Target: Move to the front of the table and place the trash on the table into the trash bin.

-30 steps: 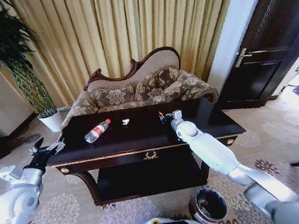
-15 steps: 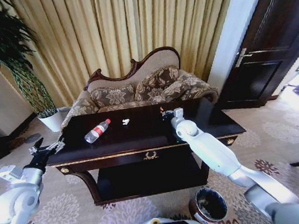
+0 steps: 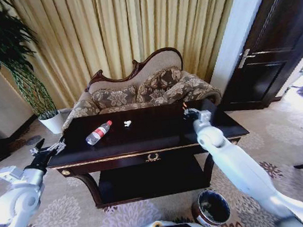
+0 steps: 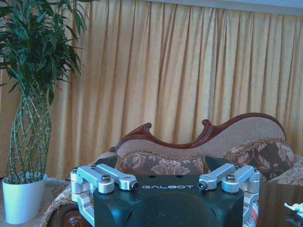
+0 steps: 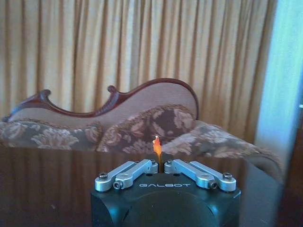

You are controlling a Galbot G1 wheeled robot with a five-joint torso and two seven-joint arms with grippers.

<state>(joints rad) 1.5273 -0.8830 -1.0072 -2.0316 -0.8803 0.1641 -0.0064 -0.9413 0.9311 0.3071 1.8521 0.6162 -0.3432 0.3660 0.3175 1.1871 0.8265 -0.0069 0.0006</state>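
The right tool (image 3: 187, 112) hangs above the far right part of the dark glossy wooden desk (image 3: 143, 139), its fingers pinched narrow on the small orange piece of trash (image 5: 156, 146), which pokes up between them in the right wrist view. The step in hand, as I judge it, is carrying that piece to the small round dark-brown trash bin (image 3: 211, 208), which stands on the patterned carpet at the near right, below the desk's front edge. To do it well, the pinch should stay firm, since the piece is slim and only its tip shows beyond the fingers. The arm needs to clear the desk's near edge and right corner before dropping, then release squarely over the bin's black opening.

The left tool (image 3: 45, 153) is parked off the desk's left end, fingers spread wide, holding nothing. On the desk lie the clear plastic bottle with a red cap and red-white label (image 3: 98, 133) at the far left, and a small white crumpled scrap (image 3: 127, 124) just to its right, both well apart from the right tool. Behind the desk are a floral carved-wood sofa (image 3: 143, 90) and gold curtains (image 3: 131, 28); a potted plant (image 3: 24, 78) stands far left. Nothing lies between the tool and the bin except the desk's own edge.
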